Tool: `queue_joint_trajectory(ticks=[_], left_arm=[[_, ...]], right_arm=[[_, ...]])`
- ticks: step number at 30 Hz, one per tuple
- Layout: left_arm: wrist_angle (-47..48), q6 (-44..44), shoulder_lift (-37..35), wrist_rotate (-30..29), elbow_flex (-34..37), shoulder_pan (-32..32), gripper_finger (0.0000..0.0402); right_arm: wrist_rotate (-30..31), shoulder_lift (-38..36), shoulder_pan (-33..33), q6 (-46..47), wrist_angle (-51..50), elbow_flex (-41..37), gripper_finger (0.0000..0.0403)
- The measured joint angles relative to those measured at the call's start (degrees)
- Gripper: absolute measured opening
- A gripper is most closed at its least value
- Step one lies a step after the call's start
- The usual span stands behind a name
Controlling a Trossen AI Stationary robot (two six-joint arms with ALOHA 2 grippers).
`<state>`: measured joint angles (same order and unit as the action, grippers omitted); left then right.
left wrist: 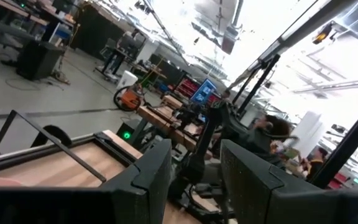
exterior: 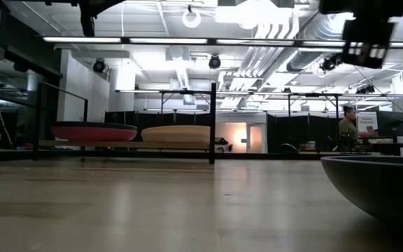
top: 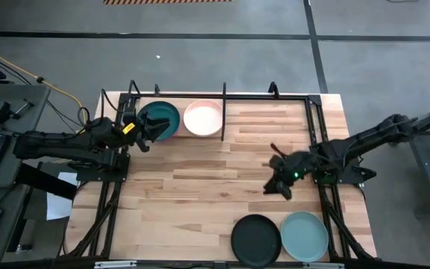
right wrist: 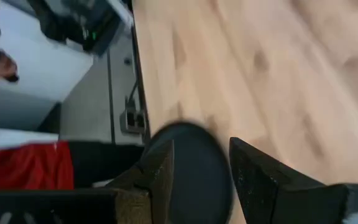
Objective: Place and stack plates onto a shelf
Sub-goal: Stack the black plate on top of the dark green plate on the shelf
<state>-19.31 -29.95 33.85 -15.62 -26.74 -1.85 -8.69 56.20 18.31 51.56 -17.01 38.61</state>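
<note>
Figure: plates, shelf and both arms as I see them from my remote station.

The shelf (top: 223,96), a thin black rod frame, stands along the far edge of the wooden table (top: 215,179). Its left bay holds a dark teal plate (top: 163,117) lying on a magenta pink plate (top: 172,132), of which I see only a rim from above. From the low view the pink plate (exterior: 94,131) shows clearly and I cannot make out the teal one. The same bay holds a pale peach plate (top: 203,118), just beside the stack and between it and the divider bar. From the low view the peach plate (exterior: 179,133) sits level with the pink one.

At the near edge of the table, well apart from the shelf, a black plate (top: 256,239) and a light grey-green plate (top: 304,236) lie side by side, touching or nearly so.

The left gripper (top: 146,131) is at the near-left rim of the teal plate; in its wrist view its fingers (left wrist: 148,174) stand parted with nothing between them.

The right gripper (top: 281,186) hangs over bare table, between the shelf and the near pair of plates. Its fingers (right wrist: 253,174) are spread and empty, with the black plate (right wrist: 191,168) below them in its wrist view.
</note>
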Motion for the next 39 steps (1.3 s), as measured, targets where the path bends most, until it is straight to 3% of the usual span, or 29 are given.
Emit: queue_joint_trajectory(ticks=[10,14,19,28,31,35,39], left_arm=[[0.1,-1.0,2.2,0.0,0.0,0.0,0.0131],[0.2,-1.1,3.0,0.0,0.0,0.0,0.0131],[0.2,-1.3,3.4,0.0,0.0,0.0,0.0131],[0.2,-1.3,3.4,0.0,0.0,0.0,0.0131],[0.2,-1.4,3.4,0.0,0.0,0.0,0.0131],[0.2,-1.4,3.0,0.9,0.0,0.0,0.0131],[-1.1,-1.4,1.3,2.2,0.0,0.0,0.0131]], right_arm=[[2.4,14.6,11.8,17.6,0.1,0.0,0.0138],[-1.6,22.8,12.3,24.8,1.5,-0.1,0.0138],[-5.6,30.7,12.3,27.1,7.0,-0.1,0.0138],[-6.0,37.0,12.6,30.9,12.9,0.1,0.0135],[-5.7,37.7,12.6,31.0,12.7,0.1,0.0104],[-5.4,37.1,11.8,30.5,13.0,0.0,0.0016],[-4.3,34.8,9.2,29.0,15.1,-0.2,0.0006]])
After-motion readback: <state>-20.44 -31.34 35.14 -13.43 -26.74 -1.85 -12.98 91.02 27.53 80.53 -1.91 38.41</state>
